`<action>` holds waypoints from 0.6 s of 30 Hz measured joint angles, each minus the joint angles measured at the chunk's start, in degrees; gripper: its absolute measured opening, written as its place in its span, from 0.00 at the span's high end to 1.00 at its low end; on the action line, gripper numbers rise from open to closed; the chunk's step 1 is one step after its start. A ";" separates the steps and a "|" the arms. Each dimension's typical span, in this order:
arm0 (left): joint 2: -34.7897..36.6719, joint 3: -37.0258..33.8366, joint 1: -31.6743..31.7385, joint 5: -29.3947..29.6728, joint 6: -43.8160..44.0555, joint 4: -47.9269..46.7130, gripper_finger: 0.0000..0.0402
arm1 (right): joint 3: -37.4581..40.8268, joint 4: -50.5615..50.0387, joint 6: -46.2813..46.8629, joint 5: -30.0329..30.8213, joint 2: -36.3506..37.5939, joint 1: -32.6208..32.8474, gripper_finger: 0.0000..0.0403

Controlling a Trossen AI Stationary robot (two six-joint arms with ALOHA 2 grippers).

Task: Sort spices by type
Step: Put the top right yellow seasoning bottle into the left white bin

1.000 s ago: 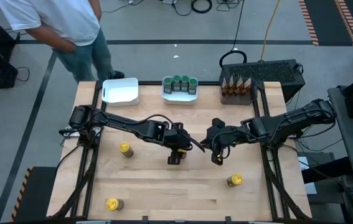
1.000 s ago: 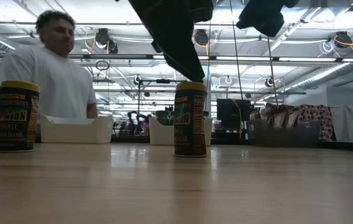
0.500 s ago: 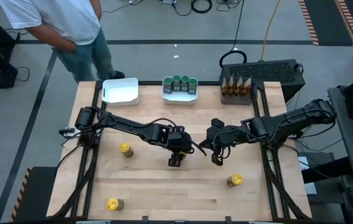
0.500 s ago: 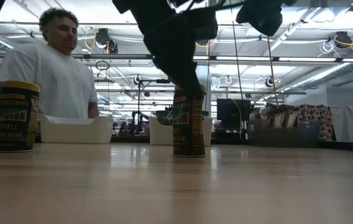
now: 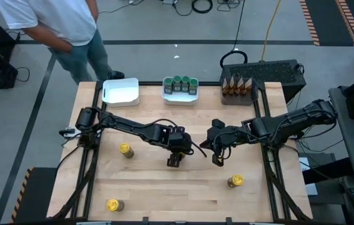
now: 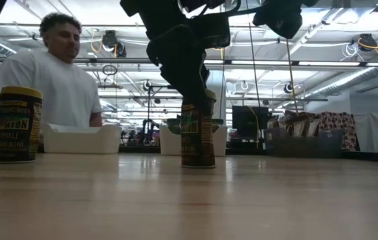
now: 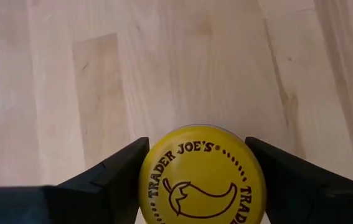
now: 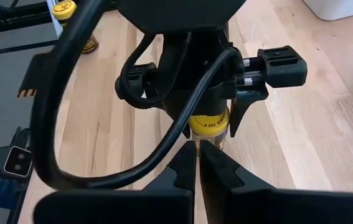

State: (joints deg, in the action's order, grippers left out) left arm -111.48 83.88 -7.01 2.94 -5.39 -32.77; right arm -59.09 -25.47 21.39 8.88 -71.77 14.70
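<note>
Spanning the frame, the counter (image 5: 164, 190) carries four yellow-lidded jars; one at centre (image 6: 197, 137), lid reading "TRADER JOE'S", sits between the left jaws (image 7: 195, 171), which straddle it wide; right jaws (image 5: 216, 162) shut, empty, at its 3 o'clock; four green-lidded jars (image 5: 181, 83) at 12; packets (image 5: 237, 84) uncountable.

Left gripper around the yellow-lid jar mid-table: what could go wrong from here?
The left gripper straddles the yellow-lid jar near its lid, and in the low view the jar looks slightly tilted, so closing or lifting could tip it. The right gripper, shut, hovers close beside the left arm; a lift toward the empty white tray could clip it.
</note>
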 joint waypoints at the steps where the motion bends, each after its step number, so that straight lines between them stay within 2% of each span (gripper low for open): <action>1: 0.00 0.00 0.02 -0.17 -0.02 0.09 0.35 | 0.00 -0.01 0.00 0.00 0.00 0.00 1.00; 6: 0.02 0.02 0.41 -1.22 0.06 -0.20 0.41 | 0.00 -0.04 -0.24 0.02 0.00 -0.13 1.00; 15: 0.86 0.02 1.57 -1.44 0.20 -1.79 0.41 | 0.00 -0.07 -0.63 0.04 0.00 -0.13 1.00; 18: 3.22 0.02 2.42 -1.44 0.55 -2.89 0.41 | -0.02 -0.07 -1.03 0.04 0.00 -0.13 1.00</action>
State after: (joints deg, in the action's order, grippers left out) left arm -108.27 83.90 -4.59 1.50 -4.83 -35.66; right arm -59.11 -25.54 20.36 8.93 -71.77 14.57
